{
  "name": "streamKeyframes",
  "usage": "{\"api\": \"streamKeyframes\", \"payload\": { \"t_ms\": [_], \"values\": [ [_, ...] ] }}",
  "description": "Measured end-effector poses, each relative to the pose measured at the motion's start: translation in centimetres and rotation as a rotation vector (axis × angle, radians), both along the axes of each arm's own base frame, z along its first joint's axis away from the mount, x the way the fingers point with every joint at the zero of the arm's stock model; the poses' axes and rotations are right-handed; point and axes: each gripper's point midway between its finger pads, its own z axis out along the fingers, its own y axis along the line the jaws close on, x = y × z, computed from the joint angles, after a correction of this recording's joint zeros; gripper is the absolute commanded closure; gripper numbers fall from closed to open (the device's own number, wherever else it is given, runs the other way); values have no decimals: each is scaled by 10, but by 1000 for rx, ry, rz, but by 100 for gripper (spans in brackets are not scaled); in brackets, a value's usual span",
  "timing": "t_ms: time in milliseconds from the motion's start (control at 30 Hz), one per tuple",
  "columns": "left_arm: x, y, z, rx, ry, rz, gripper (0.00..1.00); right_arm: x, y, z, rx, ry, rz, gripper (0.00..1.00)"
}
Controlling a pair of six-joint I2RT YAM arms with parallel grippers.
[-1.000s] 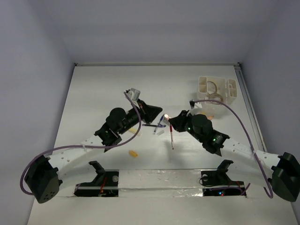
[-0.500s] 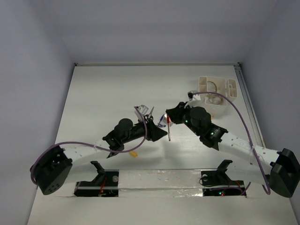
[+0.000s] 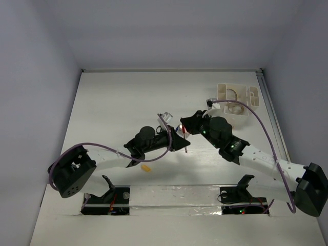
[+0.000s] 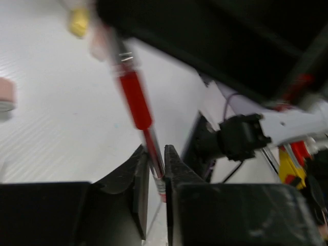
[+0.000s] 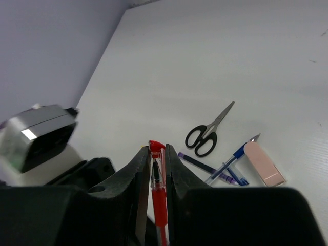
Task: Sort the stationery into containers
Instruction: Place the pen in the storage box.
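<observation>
A red pen (image 5: 159, 205) is held between both grippers above the table. My right gripper (image 5: 156, 151) is shut on its capped end. My left gripper (image 4: 156, 152) has its jaws closed around the pen's (image 4: 137, 100) back end. In the top view the two grippers meet mid-table, the left gripper (image 3: 181, 145) just below the right gripper (image 3: 183, 127). The white organiser (image 3: 252, 97) stands at the back right with a tape roll (image 3: 231, 94) in it. Small scissors (image 5: 207, 134), blue pens (image 5: 231, 161) and a pink block (image 5: 264, 164) lie on the table beyond the right gripper.
A yellow block (image 3: 146, 167) lies near the front, left of centre, and is out of the left wrist view (image 4: 79, 22). A pink block (image 4: 5, 92) sits at that view's left edge. Purple cables loop over both arms. Walls close the table on three sides.
The left arm swung right and forward until its jaws came round the pen's lower end. The right gripper lifted the pen higher and is still moving.
</observation>
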Motion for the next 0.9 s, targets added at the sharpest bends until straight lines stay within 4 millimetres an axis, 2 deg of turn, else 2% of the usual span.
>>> {"api": "streamKeyframes", "payload": {
  "t_ms": [67, 133, 367, 633, 900],
  "values": [
    [7, 4, -8, 30, 22, 40, 100, -1, -1, 9, 26, -20, 0, 100],
    [8, 4, -7, 31, 15, 41, 100, -3, -3, 12, 35, -28, 0, 100],
    [1, 7, -15, 91, 4, 29, 100, -15, -11, 1, 38, -16, 20, 100],
    [-5, 7, -7, 122, -33, -16, 100, -31, -18, 8, 80, -36, 65, 100],
    [-6, 9, -8, 168, -6, -70, 100, -33, -19, 4, 95, -39, 74, 100]
  ]
}}
